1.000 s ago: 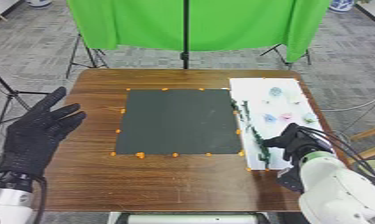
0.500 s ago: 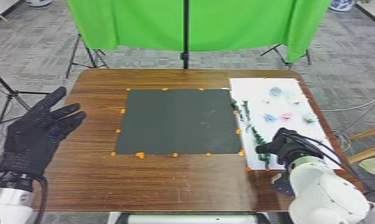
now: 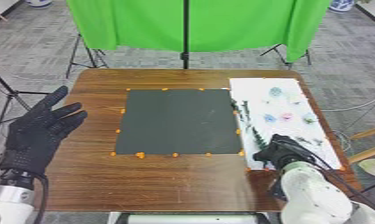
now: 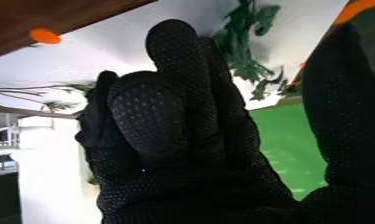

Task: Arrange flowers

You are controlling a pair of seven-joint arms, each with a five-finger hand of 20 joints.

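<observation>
Right hand [image 3: 281, 151] shifted toward near-left of white sheet [image 3: 254, 88], thumb wide of my fingers. On it, green sprig [image 3: 258, 137], near end hidden by me.

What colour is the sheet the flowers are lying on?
White; the sheet under the flowers shows best in the head view.

1 pink flower head [image 3: 286, 117] and some blue flower heads [image 3: 270, 118] lie on the white sheet [image 3: 253, 89], right of leafy green sprigs [image 3: 258, 138].
</observation>
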